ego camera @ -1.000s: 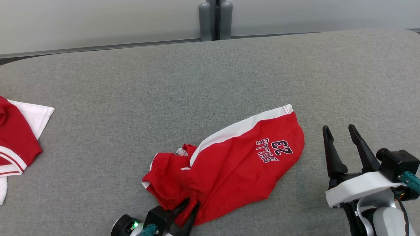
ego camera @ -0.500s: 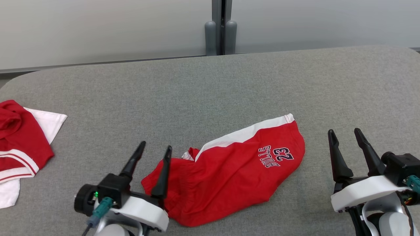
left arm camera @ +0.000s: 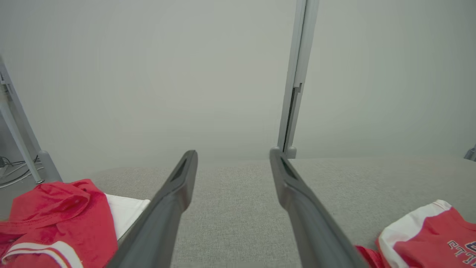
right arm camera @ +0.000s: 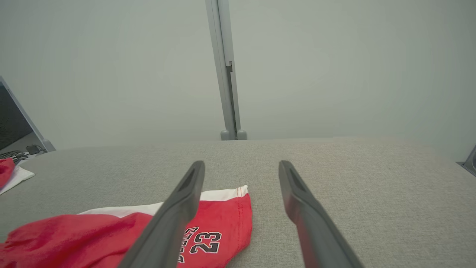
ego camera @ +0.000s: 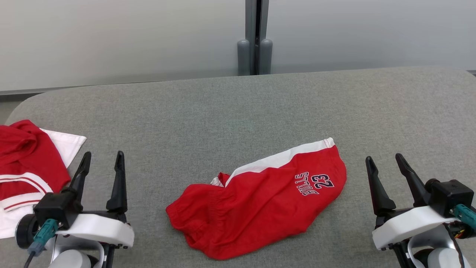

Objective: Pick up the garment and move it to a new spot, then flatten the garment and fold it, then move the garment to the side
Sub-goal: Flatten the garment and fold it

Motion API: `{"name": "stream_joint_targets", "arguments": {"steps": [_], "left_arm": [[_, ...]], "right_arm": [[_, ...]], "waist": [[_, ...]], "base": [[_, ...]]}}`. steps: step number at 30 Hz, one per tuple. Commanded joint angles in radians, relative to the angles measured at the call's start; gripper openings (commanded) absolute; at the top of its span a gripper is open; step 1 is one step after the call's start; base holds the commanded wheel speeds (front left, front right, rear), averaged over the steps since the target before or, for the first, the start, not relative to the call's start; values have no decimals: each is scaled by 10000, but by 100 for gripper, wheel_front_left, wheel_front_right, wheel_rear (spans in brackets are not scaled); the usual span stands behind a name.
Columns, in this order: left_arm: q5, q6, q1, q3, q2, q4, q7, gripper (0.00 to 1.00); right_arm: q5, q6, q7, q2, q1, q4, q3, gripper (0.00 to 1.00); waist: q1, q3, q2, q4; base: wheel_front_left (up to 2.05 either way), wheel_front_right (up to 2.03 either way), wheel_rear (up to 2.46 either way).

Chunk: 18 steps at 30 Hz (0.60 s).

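Observation:
The garment [ego camera: 260, 197] is a pair of red shorts with a white side stripe and a dark "23" print. It lies crumpled on the grey table [ego camera: 223, 111], near the front middle. Both wrist views catch it too: the garment [left arm camera: 431, 238] at the lower right of the left one, the garment [right arm camera: 111, 234] at the lower left of the right one. My left gripper [ego camera: 102, 158] stands open at the lower left, well clear of the shorts, with nothing between its fingers. At the lower right my right gripper [ego camera: 385, 160] is open and empty, a short way right of the shorts.
A second red and white garment [ego camera: 26, 167] lies bunched at the table's left edge, close to my left gripper. A grey post [ego camera: 254, 37] rises behind the far edge, in front of a pale wall. The table's far half is bare grey fabric.
My left gripper opened, let go of the shorts' near edge and drew back to the left. The shorts settled on the table. The head camera tilted up, so the whole picture shifted down.

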State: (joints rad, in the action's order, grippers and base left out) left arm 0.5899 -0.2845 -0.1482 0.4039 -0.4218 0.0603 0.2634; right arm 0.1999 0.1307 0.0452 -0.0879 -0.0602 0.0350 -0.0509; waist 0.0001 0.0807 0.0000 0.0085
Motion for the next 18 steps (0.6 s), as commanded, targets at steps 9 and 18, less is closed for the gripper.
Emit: {"name": "stream_joint_targets", "arguments": {"steps": [9,18], "left_arm": [[209,641,660,-397,-215,364,16,100],[88,532,767,-321,-108,316,16,100]], "right_arm": [[-27,1,138,-105,245,-139,-168,100],[32,1,130,-58,243,-150,-171,100]], "waist": [[-1,-190,0,31],[-1,-187,0,6]], "base": [[0,0,0],[0,0,0]]}}
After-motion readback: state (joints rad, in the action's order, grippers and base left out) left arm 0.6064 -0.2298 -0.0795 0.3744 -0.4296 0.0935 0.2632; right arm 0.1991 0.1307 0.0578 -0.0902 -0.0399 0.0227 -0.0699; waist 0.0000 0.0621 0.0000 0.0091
